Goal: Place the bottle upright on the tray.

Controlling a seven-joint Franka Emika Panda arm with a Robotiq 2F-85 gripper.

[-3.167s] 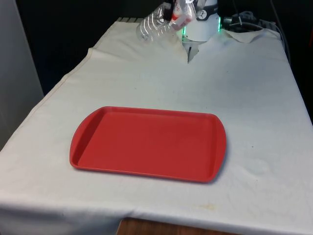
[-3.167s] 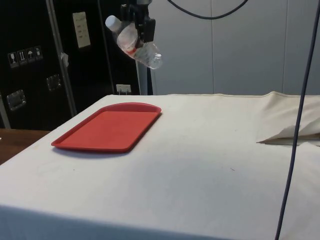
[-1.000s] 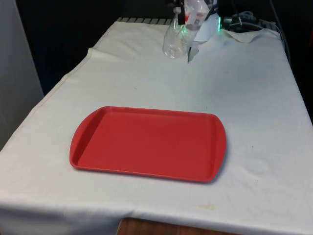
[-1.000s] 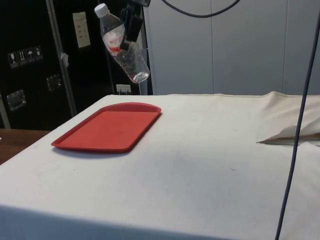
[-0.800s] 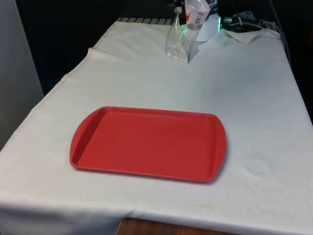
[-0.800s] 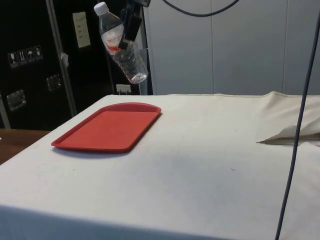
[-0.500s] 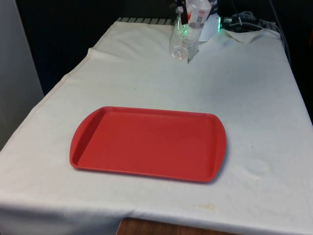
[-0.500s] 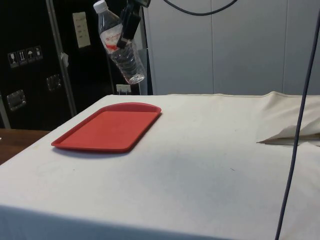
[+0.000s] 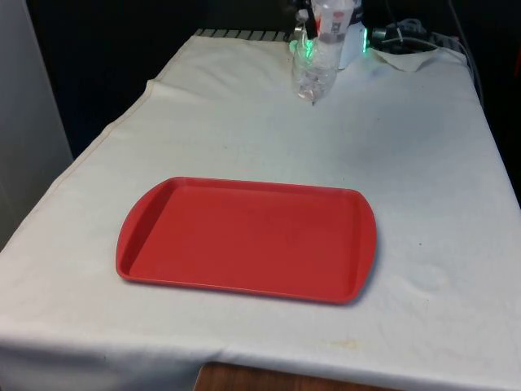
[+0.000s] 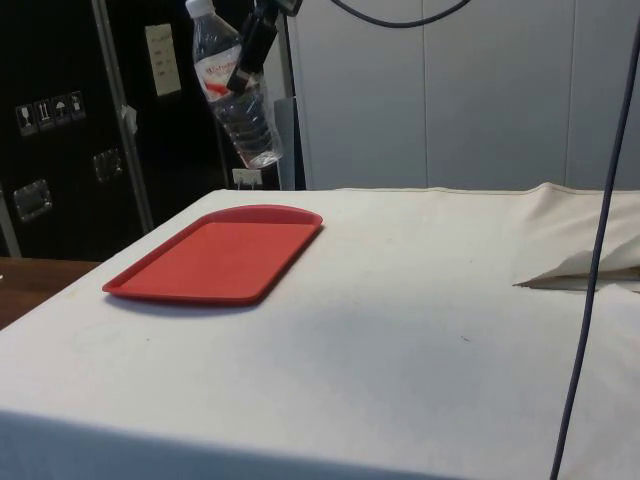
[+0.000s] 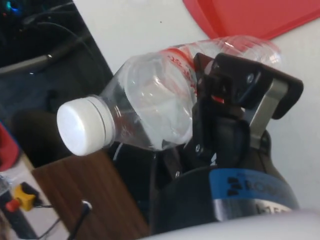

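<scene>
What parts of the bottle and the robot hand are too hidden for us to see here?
- Bottle: in the front view its cap is cut off by the picture's upper edge.
- Bottle label: the words are too small to read in the side view, and in the wrist view a finger covers part of it.
- Gripper: in the side view, the picture's upper edge cuts off the arm above it.
</scene>
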